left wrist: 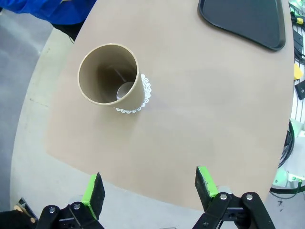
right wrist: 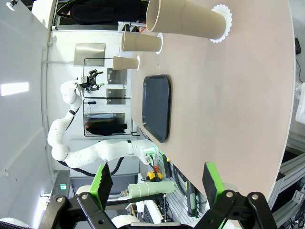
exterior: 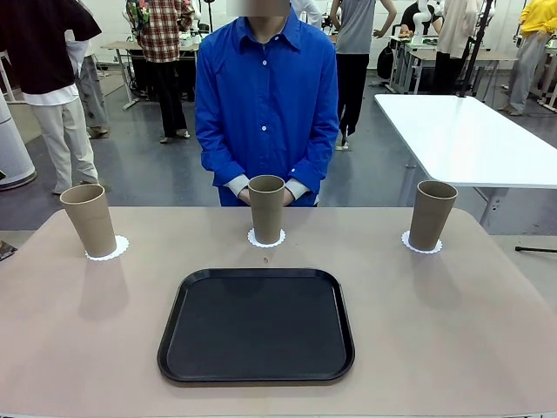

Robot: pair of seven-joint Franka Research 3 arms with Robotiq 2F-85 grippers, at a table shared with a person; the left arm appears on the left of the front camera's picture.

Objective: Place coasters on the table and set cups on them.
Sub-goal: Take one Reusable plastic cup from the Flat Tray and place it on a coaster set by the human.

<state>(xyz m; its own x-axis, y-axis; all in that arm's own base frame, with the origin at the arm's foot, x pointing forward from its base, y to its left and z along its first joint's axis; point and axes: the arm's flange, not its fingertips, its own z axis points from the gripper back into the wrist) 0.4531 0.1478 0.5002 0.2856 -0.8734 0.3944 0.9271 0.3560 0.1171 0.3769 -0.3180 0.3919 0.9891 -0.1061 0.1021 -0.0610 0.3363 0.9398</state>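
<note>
Left claw (left wrist: 148,191) agape above table (left wrist: 200,119), black tray (left wrist: 248,21) beyond.

Three cups (exterior: 266,207) in row across table (exterior: 452,322), each on coaster (exterior: 266,239); tray (exterior: 257,326) before middle cup.

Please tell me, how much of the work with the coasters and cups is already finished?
It looks complete. The left cup, middle cup and right cup each stand upright on a coaster on the table. Nothing is in hand: left gripper and right gripper are open, empty. Nothing visible is left.
</note>
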